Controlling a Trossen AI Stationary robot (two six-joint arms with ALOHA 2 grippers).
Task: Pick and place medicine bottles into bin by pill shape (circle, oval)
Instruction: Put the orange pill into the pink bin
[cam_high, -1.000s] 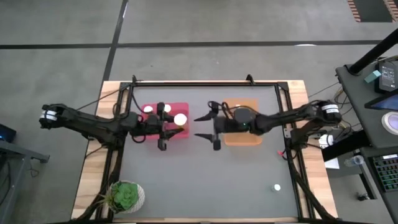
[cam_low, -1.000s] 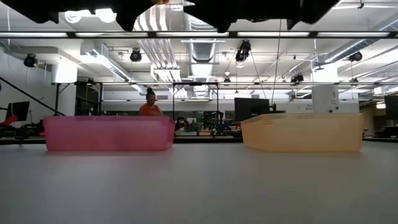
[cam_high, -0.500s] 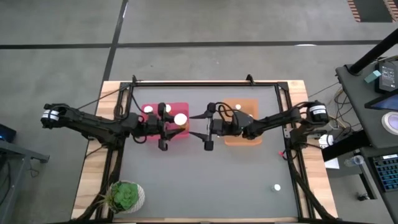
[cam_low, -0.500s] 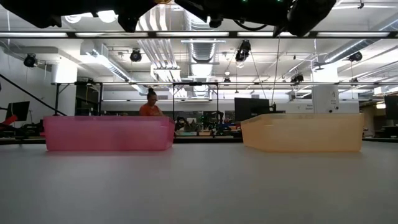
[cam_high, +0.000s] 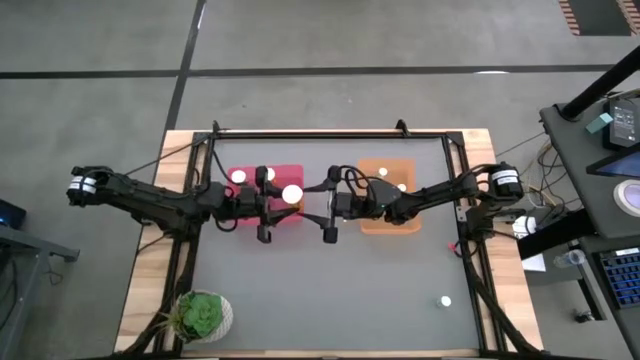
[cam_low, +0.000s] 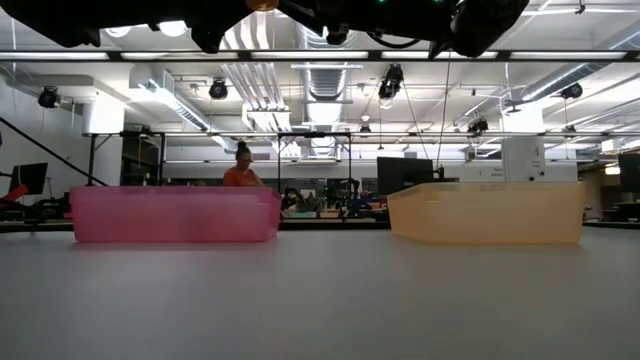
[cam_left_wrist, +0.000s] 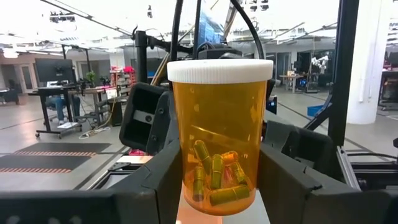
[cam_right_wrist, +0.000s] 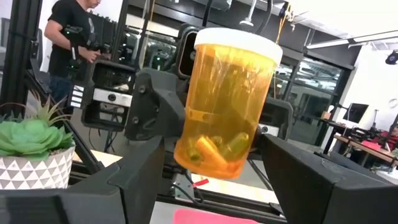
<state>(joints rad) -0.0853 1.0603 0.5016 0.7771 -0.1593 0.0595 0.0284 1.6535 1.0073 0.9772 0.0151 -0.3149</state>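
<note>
Orange-tinted plastic fills both wrist views: the medicine bottle (cam_left_wrist: 219, 134) sits upright between the left gripper's (cam_high: 264, 205) fingers (cam_left_wrist: 155, 186), white cap up, oblong pills lying at its bottom. Seen from above, that left gripper hangs at the pink bin's (cam_high: 242, 220) inner edge, while the right gripper (cam_high: 327, 205) faces it across the gap between the pink bin and the orange bin (cam_high: 395, 222). Its fingers (cam_right_wrist: 134, 177) flank the same bottle, though I cannot tell whether they press it; farther off, one loose bottle (cam_high: 444, 300) stands near the table's (cam_high: 330, 290) right front corner.
</note>
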